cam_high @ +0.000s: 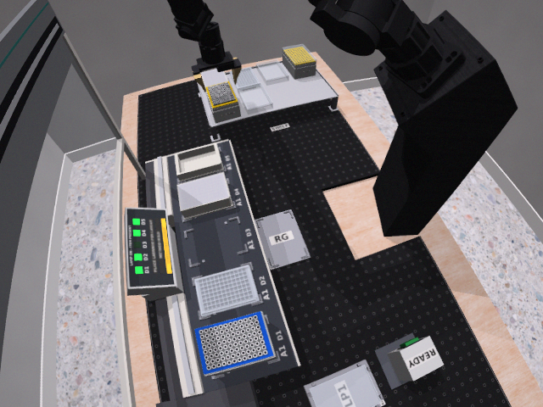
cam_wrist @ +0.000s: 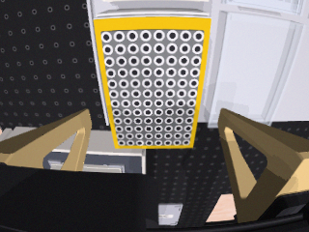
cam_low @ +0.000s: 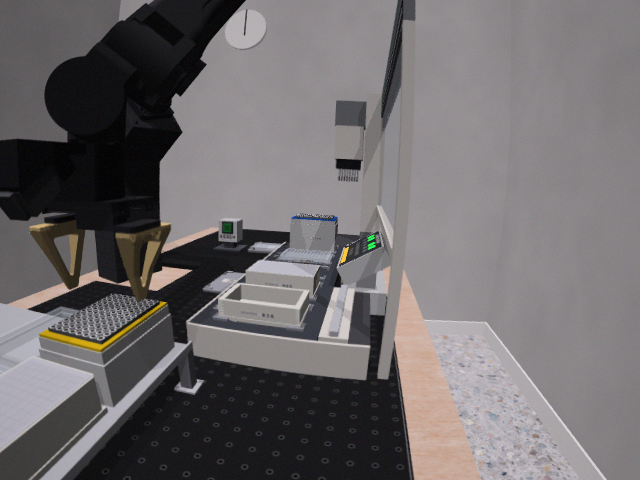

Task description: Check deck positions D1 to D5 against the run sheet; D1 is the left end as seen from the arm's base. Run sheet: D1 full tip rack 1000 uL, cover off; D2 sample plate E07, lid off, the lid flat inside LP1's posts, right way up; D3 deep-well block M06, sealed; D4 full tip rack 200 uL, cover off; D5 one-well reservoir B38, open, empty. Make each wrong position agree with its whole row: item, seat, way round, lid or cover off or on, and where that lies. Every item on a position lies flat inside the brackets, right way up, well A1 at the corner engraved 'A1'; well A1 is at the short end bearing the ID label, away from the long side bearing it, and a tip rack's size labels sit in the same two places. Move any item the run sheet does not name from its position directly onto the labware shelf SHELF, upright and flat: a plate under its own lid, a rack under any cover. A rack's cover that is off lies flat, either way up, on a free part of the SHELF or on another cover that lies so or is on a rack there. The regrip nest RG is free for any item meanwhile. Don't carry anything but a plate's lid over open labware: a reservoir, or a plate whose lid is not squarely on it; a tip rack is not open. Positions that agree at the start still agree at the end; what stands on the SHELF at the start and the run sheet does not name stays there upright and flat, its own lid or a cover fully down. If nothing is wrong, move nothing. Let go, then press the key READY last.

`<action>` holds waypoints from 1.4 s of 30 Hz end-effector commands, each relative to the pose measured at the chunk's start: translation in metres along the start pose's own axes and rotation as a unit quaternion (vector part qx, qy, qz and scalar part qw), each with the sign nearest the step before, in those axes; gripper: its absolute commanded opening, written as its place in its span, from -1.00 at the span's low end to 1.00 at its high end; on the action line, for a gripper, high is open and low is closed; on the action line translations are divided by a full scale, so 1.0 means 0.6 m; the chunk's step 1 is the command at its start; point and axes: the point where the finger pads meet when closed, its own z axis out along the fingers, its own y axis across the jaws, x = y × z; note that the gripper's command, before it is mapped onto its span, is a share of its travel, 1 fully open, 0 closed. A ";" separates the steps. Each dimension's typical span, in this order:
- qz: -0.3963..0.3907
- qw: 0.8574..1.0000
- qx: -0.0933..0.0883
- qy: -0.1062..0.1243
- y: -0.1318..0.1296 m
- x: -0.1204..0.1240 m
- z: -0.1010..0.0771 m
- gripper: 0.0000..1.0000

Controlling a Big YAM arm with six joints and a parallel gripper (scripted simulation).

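My gripper (cam_high: 217, 75) (cam_low: 103, 289) (cam_wrist: 154, 115) is open and empty. It hangs just above a yellow-rimmed tip rack (cam_high: 221, 94) (cam_low: 105, 317) (cam_wrist: 154, 80) with its cover off, at the left end of the SHELF (cam_high: 302, 91) (cam_wrist: 251, 65). On the deck, D1 holds a blue-rimmed tip rack (cam_high: 232, 342) (cam_low: 313, 229). D2 holds a clear well plate (cam_high: 226, 289) (cam_low: 307, 254). The D3 brackets (cam_high: 216, 245) are bare. D4 holds a flat-topped grey block (cam_high: 204, 194) (cam_low: 281, 273). D5 holds an open reservoir (cam_high: 198, 159) (cam_low: 263, 304).
The SHELF also carries a second rack with a yellow top (cam_high: 299, 58) and clear flat pieces (cam_high: 254, 98) (cam_high: 271, 72). The RG nest (cam_high: 282, 238), the LP1 pad (cam_high: 344, 387) and the READY key (cam_high: 417, 363) (cam_low: 230, 229) lie on the black board. A status panel (cam_high: 148, 253) stands left of the deck.
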 end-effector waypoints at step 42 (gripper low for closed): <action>-0.006 1.000 -0.004 -0.020 0.008 -0.020 -0.144 1.00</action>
